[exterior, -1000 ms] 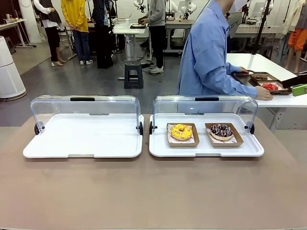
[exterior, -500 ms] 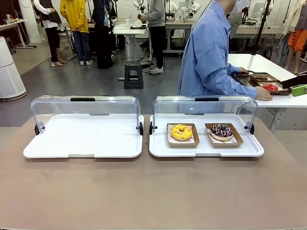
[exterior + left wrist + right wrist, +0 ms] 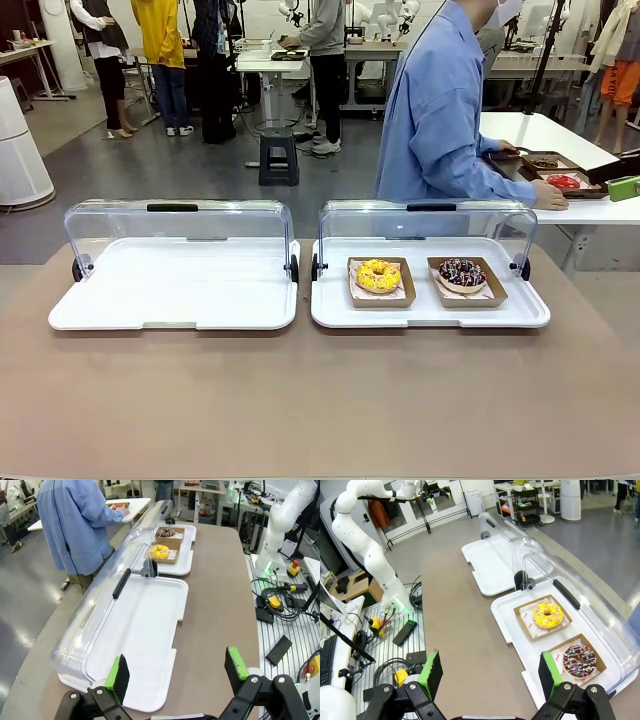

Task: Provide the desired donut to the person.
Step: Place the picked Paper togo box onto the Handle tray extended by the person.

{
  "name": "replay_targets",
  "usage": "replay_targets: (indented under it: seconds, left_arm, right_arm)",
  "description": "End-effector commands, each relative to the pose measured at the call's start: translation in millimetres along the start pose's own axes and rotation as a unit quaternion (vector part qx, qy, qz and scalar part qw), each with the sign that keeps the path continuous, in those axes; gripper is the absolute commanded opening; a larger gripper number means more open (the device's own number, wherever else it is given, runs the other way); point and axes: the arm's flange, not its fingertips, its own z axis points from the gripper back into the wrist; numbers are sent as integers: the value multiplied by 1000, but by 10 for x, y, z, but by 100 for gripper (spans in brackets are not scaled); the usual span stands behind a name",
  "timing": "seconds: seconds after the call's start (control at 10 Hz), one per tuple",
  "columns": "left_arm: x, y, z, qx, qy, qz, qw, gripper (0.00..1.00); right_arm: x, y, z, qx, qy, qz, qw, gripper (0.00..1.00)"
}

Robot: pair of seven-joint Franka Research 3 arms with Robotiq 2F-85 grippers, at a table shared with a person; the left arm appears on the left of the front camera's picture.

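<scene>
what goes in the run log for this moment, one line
left gripper open | right gripper open | yellow-iced donut, chocolate sprinkled donut untouched in white tray | blue-shirted person turned away

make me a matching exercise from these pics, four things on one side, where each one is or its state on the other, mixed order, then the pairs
Things
1. yellow donut
2. chocolate donut
3. left tray
4. person

Places or states
A. turned to a side table
B. bare, lid up
C. right tray, nearer the middle of the table
D. right tray, nearer the table's right end

Pairs: 1-C, 2-D, 3-B, 4-A
</scene>
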Motion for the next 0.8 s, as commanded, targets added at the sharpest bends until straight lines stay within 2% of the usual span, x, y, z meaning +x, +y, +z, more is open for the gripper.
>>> replay_targets:
  seconds: [0.0, 0.7]
  left_arm:
    - [5, -12, 16, -2, -7, 0, 1000, 100]
    - [5, -12, 16, -2, -7, 0, 1000, 100]
  right_arm:
    - [9, -4, -5, 3, -10, 6, 1000, 100]
    - [9, -4, -5, 3, -10, 6, 1000, 100]
